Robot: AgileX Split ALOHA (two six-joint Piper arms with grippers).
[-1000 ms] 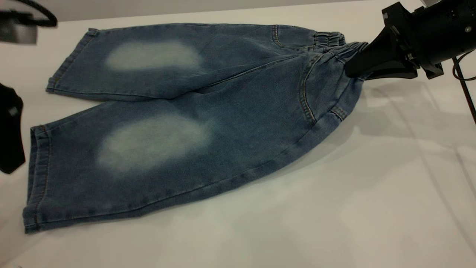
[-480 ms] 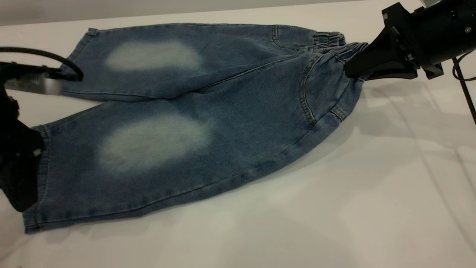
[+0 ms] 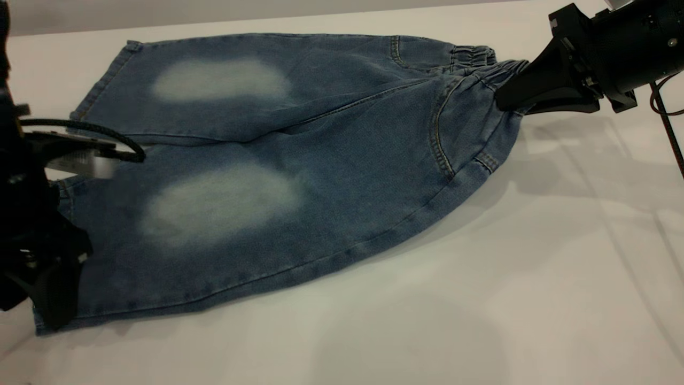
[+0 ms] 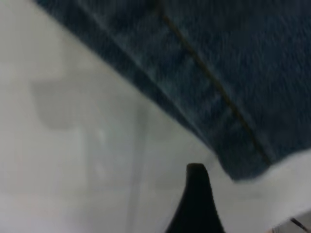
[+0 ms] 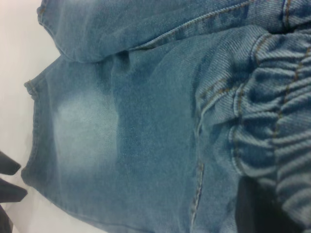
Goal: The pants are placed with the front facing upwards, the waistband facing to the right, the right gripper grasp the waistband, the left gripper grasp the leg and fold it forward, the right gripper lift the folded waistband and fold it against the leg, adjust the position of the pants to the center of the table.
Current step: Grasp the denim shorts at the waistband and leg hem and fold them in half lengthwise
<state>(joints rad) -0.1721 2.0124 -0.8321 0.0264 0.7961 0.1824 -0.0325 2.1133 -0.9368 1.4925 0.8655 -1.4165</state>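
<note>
The blue denim pants point(image 3: 299, 160) lie flat, front up, on the white table point(image 3: 481, 294), legs to the left and the ruched waistband point(image 3: 481, 59) to the right. My right gripper point(image 3: 505, 102) is shut on the waistband's near end; in the right wrist view the gathered waistband point(image 5: 277, 121) lies over one dark finger point(image 5: 257, 204). My left gripper point(image 3: 51, 299) hangs blurred over the near leg's hem at the lower left, open. The left wrist view shows one black finger point(image 4: 195, 194) just off the hem corner point(image 4: 233, 145), with bare table under it.
A black cable point(image 3: 85, 128) loops from the left arm over the pants' left edge. The right arm's cable point(image 3: 668, 117) hangs at the far right. Bare tabletop stretches in front of and to the right of the pants.
The left arm has swung down from the upper left to the near leg's hem. The right gripper and the pants have not moved.
</note>
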